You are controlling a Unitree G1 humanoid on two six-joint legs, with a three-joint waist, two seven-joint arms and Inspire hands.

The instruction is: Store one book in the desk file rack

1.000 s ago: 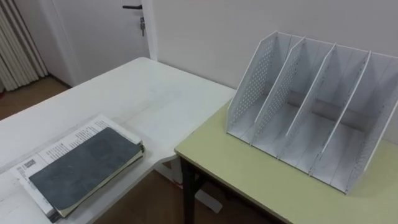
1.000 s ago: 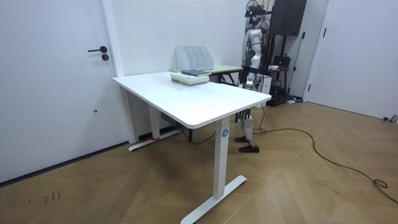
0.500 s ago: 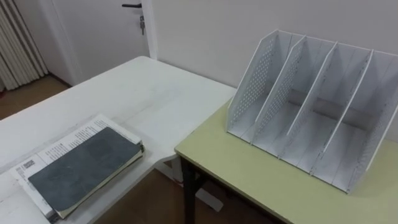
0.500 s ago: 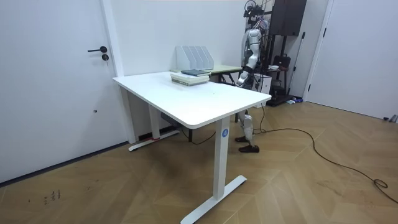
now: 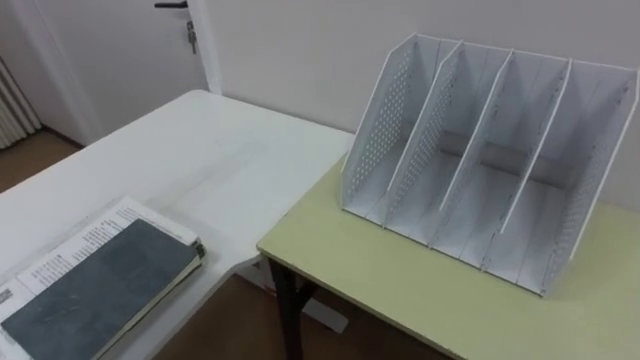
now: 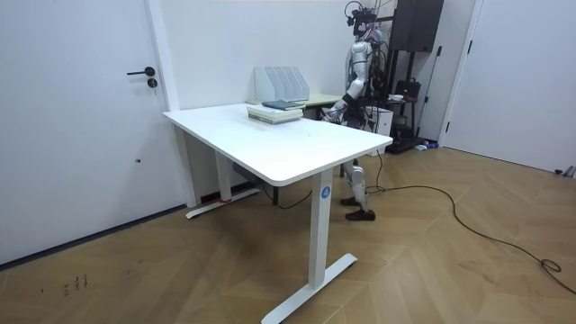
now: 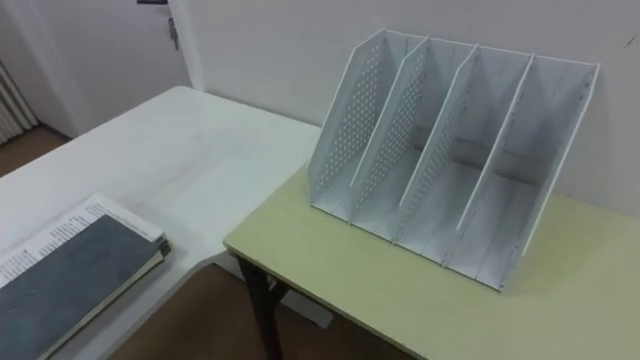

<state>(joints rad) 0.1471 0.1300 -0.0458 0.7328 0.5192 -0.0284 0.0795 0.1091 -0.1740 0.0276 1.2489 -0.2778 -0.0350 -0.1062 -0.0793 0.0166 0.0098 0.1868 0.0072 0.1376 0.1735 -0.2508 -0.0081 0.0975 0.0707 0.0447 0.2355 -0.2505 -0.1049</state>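
A dark grey book point(image 5: 90, 287) lies on top of a white printed one point(image 5: 95, 232) at the near corner of the white table point(image 5: 215, 150), low on my left. The white file rack point(image 5: 480, 170) stands upright on the green desk point(image 5: 400, 290) against the wall, its several slots open toward me. In the room view I stand at the green desk, to the right of the rack point(image 6: 281, 84) and the books point(image 6: 277, 110). My left hand point(image 6: 337, 107) reaches forward over the desk's edge, too small to read.
The white table meets the green desk, with wooden floor point(image 5: 235, 315) showing below their front corners. A white door point(image 5: 120, 40) is at the far left. A dark equipment stand point(image 6: 409, 54) rises behind me.
In the room view my upper body has turned and my left arm has swung forward. The eye view has shifted with me; the rack and books lie as before.
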